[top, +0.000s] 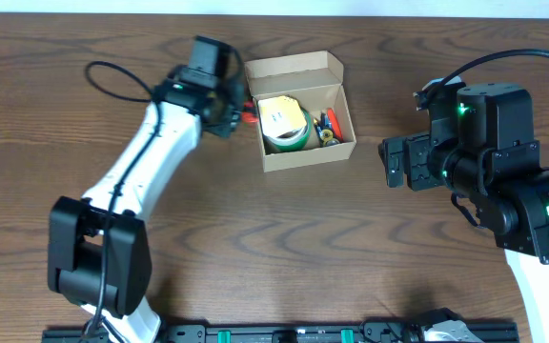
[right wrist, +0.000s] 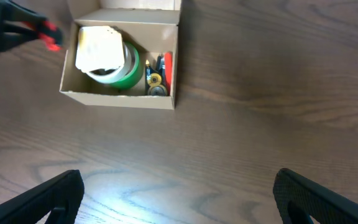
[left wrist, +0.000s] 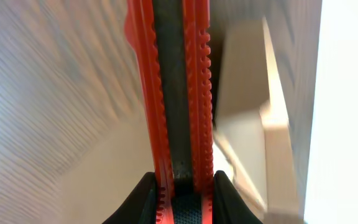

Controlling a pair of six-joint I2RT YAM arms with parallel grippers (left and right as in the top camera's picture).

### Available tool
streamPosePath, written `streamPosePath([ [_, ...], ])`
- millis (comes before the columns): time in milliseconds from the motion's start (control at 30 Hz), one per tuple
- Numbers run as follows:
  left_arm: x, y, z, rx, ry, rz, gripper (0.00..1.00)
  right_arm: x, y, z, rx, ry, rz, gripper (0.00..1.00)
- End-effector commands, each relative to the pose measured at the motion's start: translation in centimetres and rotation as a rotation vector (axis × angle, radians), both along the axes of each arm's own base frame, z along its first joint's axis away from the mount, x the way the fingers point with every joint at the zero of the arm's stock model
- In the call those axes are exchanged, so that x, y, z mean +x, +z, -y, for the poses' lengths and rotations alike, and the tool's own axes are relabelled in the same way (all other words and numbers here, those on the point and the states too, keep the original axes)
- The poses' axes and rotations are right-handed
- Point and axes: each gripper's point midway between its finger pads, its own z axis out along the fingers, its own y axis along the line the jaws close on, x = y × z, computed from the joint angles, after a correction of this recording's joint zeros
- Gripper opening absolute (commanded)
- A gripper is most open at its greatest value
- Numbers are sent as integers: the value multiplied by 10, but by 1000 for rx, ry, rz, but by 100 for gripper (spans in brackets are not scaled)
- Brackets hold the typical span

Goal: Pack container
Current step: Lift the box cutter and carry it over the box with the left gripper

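We see the left gripper (top: 240, 111) pinching what looks like a red cutter (left wrist: 195, 93) just beside the cardboard box (top: 294, 69); the right gripper (right wrist: 178, 194) is spread, well apart.

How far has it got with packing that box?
Done: a green tape roll and some small items lie in the open box. In hand: the left gripper holds a red tool just outside the box. The right gripper is open and empty. Left: probably put the tool in and close the lid.
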Motion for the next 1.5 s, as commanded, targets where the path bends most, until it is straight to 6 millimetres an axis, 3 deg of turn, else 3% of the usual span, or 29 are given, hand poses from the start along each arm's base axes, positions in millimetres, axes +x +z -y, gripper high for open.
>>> streamPosePath([
  [0, -7, 24, 38, -66, -47, 35, 6, 0, 0, 2, -13, 1, 2, 99],
  [200, -21, 33, 73, 13, -250, 114, 6, 0, 0, 2, -13, 1, 2, 99],
  [333, -14, 44, 79, 195, -512, 277, 6, 0, 0, 2, -13, 1, 2, 99],
  [500, -2, 52, 71, 585, -986, 513, 6, 0, 0, 2, -13, 1, 2, 99],
  [600, 0, 53, 71, 855, -1366, 657, 6, 0, 0, 2, -13, 1, 2, 99],
  [833, -23, 43, 85, 1180, -2093, 906, 6, 0, 0, 2, -13, 1, 2, 99],
  [967, -28, 42, 91, 1269, -2253, 986, 6, 0, 0, 2, -13, 1, 2, 99],
  [1233, -52, 39, 115, 1233, -2382, 1099, 6, 0, 0, 2, -13, 1, 2, 99],
  [1467, -61, 33, 116, 1205, -2426, 1085, 6, 0, 0, 2, -13, 1, 2, 99],
])
